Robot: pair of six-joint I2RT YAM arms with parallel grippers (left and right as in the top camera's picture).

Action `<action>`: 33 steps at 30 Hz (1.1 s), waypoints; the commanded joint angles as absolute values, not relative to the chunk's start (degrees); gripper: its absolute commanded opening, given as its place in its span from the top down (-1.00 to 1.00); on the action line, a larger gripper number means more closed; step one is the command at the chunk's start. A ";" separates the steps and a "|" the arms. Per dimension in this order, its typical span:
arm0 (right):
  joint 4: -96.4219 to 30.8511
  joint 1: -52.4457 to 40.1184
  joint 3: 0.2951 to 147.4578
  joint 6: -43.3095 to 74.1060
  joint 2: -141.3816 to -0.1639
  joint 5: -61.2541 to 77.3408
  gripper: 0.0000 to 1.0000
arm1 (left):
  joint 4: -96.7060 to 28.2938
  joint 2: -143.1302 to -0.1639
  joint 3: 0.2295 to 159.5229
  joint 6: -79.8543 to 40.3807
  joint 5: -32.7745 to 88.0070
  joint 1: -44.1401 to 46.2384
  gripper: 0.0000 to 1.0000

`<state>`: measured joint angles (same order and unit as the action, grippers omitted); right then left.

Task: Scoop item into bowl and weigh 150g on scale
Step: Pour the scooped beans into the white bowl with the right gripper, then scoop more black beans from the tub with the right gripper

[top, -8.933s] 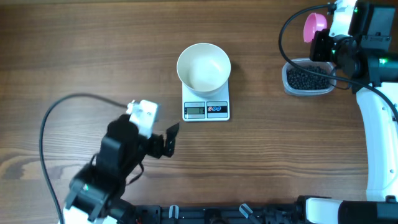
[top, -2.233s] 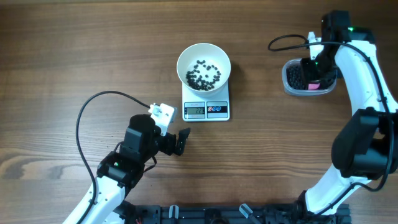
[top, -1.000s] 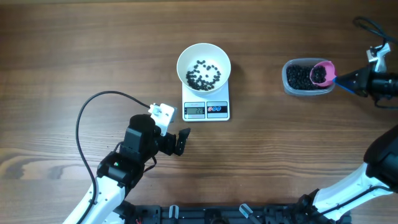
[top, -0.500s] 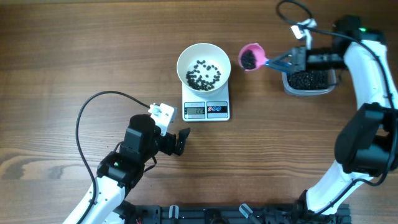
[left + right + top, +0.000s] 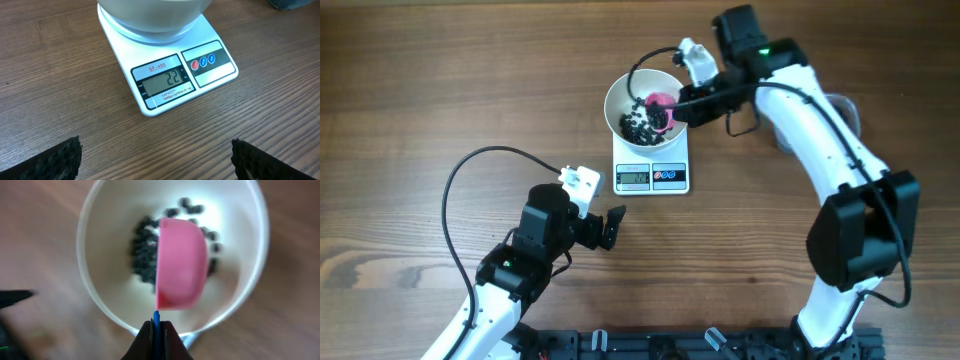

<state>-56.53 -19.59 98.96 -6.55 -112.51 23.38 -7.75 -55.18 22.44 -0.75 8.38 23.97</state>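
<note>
your right gripper [image 5: 156,326], shut tight on the scoop [image 5: 181,262], just came over the bowl [image 5: 102,297]. it looks tipped, maybe adding beads [image 5: 142,255].

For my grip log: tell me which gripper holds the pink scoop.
The right gripper, shut on the pink scoop above the bowl; the left gripper stands open and empty.

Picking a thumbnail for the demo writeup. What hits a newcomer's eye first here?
The pink scoop, tipped over the white bowl at top centre of the table and held by its blue handle in the right gripper. Next come the black beads clustered on the bowl's floor, and the scale under it showing 22.
</note>
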 commanded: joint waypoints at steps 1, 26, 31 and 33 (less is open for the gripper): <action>-56.80 -25.78 104.47 -7.97 -110.74 -1.83 0.91 | -7.79 -54.72 22.24 -1.34 8.03 23.73 -1.00; -74.98 5.67 95.68 -4.38 -94.78 5.58 0.91 | -7.79 -54.72 22.24 -1.34 8.03 23.73 -1.00; -64.12 6.13 84.14 -2.61 -95.33 -2.57 0.91 | -7.79 -54.72 22.24 -1.34 8.03 23.73 -1.00; -59.33 6.13 80.66 -3.05 -95.44 -2.57 0.91 | -7.79 -54.72 22.24 -1.34 8.03 23.73 -1.00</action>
<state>-62.74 6.07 83.59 -3.79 -95.20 -0.21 -7.75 -55.16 22.44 -0.75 8.38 23.97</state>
